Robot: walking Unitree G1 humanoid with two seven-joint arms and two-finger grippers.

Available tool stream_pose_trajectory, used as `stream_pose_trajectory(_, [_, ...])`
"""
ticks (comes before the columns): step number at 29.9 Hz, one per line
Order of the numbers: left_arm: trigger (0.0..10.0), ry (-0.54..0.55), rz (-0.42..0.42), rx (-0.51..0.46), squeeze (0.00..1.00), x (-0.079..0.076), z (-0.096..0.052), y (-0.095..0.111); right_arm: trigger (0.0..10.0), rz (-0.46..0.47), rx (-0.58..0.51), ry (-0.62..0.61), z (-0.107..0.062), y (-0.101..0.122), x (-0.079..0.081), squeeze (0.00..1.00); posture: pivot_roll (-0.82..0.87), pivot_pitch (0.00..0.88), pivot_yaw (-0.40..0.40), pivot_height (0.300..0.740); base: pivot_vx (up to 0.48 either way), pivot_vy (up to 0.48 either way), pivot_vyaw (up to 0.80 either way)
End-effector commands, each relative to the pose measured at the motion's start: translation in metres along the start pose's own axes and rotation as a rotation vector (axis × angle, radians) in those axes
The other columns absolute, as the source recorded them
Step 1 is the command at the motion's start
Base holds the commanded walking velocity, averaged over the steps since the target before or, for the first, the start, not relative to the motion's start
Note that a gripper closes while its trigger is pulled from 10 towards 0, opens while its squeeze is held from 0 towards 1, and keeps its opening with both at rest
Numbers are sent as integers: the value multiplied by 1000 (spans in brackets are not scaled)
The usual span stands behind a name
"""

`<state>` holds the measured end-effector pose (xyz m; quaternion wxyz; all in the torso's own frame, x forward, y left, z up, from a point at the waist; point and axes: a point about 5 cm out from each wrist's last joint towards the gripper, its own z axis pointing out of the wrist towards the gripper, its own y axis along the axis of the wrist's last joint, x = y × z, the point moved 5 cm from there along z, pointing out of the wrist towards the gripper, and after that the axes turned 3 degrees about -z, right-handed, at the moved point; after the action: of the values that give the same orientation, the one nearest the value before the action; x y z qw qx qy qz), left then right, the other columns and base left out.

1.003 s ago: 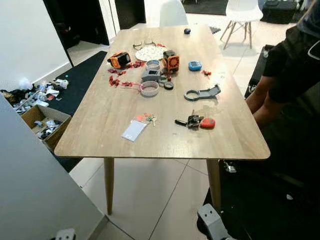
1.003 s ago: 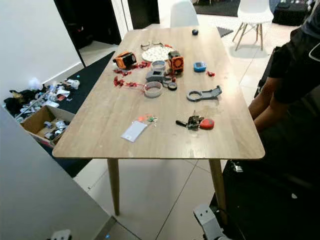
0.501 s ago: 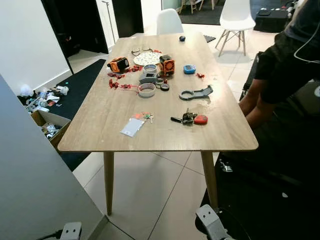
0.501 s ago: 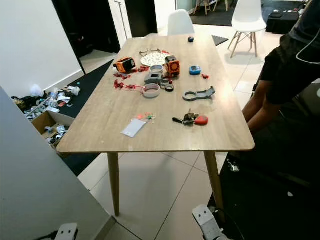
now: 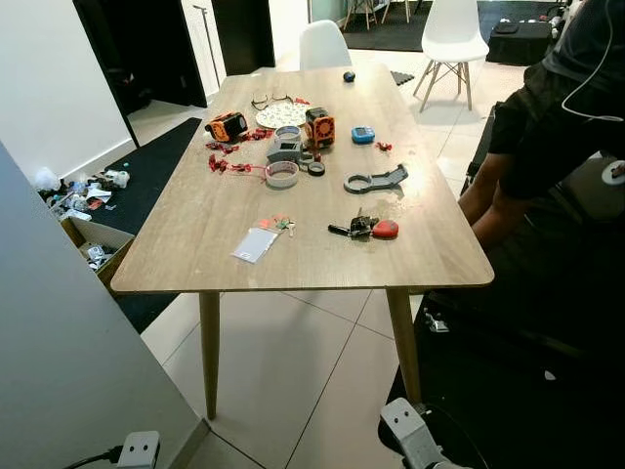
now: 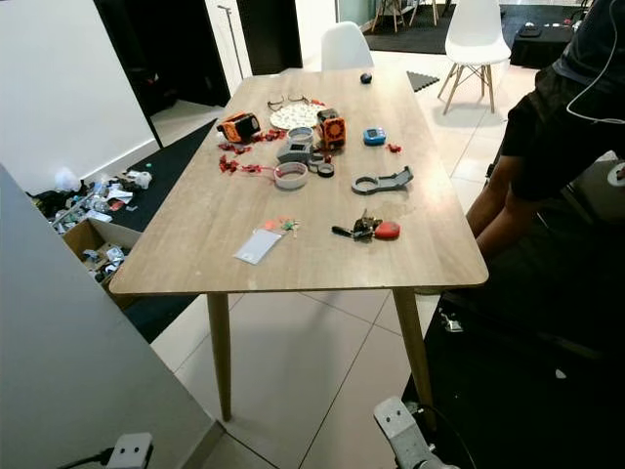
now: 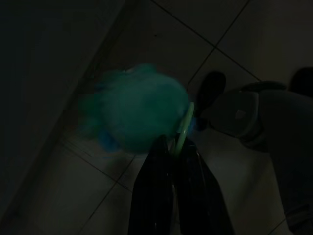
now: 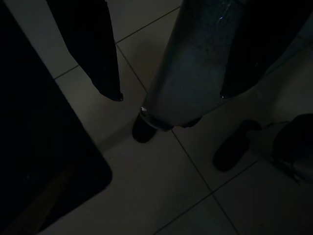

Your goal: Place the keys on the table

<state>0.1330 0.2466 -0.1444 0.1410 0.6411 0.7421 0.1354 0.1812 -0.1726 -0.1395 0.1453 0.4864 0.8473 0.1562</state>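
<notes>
Keys with a fuzzy teal pompom charm [image 7: 134, 108] hung pinched in the left gripper [image 7: 172, 147], fingers closed, low over floor tiles. The right gripper [image 8: 168, 95] hung idle, fingers spread, empty. Swinging could loosen them during the approach. The light wooden table [image 5: 210, 220], centre frame, was cluttered; a seated person [image 5: 557, 147] occupied its right side.

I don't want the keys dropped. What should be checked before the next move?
1. Grip: left hand shut on green ring of fluffy teal keychain: ok.
2. Keys on it: too dark, cannot tell.
3. Height: left hand low over floor tiles, table ahead: not ok.
4. Landing spot: bare wood near front edge: ok.
5. Path: person close at table's right side: not ok.
6. Right hand open, idle: ok.
</notes>
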Motion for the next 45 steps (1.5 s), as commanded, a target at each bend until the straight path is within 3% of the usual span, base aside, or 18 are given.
stream_pose_trajectory(1, [10000, 0, 2, 8, 0, 0, 0, -4, 10000, -1, 169, 47, -3, -47, 23, 0, -71, 73, 101, 740, -416, 0, 0])
stream_pose_trajectory(16, [10000, 0, 24, 15, 0, -1, 0, -3, 10000, -10, 181, 38, -6, -56, 17, 0, -74, 58, 97, 740, -445, 0, 0])
stream_pose_trajectory(32, [10000, -5, 23, 18, 0, -2, 0, -5, 10000, -12, 177, 46, -5, -54, 22, 0, -74, 62, 96, 740, -480, 0, 0])
stream_pose_trajectory(45, [10000, -8, 20, 25, 0, -3, 0, -8, 10000, -4, 194, 50, -9, -68, 21, 0, -74, 79, 100, 740, -480, 0, 0])
